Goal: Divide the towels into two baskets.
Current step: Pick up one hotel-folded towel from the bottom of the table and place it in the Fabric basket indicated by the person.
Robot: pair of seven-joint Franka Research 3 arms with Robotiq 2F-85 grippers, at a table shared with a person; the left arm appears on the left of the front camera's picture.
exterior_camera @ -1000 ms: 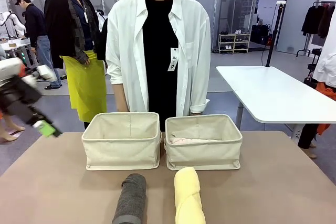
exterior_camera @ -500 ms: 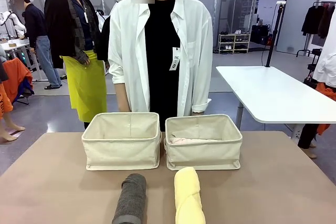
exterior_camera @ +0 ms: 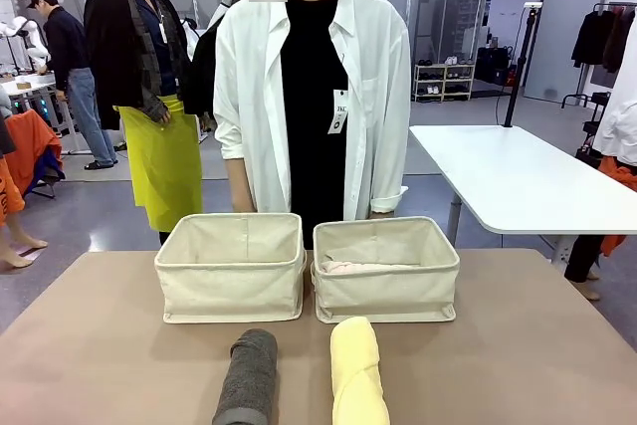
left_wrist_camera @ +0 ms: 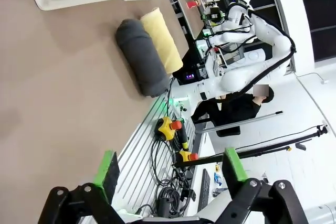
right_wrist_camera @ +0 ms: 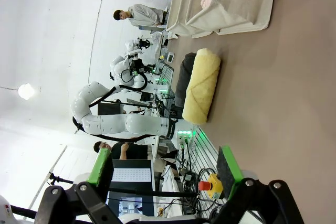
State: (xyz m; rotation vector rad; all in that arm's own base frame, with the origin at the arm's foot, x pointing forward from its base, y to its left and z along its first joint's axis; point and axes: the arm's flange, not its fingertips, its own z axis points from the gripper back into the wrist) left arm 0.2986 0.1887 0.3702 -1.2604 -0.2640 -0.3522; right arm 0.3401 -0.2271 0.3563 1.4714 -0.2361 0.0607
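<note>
- A pale yellow rolled terry towel [exterior_camera: 356, 370] lies on the brown table top [exterior_camera: 528, 345]. It lies lengthwise, one end towards the robot's side and the other towards the person, and serves as the landmark here.
- A dark grey rolled terry towel [exterior_camera: 249, 377] lies to the robot's left of the yellow towel. It is roughly parallel to it, with a strip of bare table between the two.
- Just beyond the yellow towel's far end stands a rectangular cream canvas basket with soft walls [exterior_camera: 386, 291]; the right wrist view shows a small gap between them.
- A pale pink terry towel [exterior_camera: 348, 268] lies inside that basket, low against its near wall.
- A second, matching cream canvas basket [exterior_camera: 231, 281] stands beyond and to the robot's left of the yellow towel. It is side by side with the first and almost touching it.
- A person in a white open shirt over black [exterior_camera: 309, 97] stands at the table's far edge, beyond the yellow towel and both baskets.
- The left gripper [left_wrist_camera: 171, 169] hangs well back from the yellow towel, over the table's robot-side edge. Its green-padded fingers are spread wide with nothing between them.
- The right gripper [right_wrist_camera: 163, 166] hangs well short of the yellow towel's near end. Its fingers are likewise spread wide and hold nothing.
</note>
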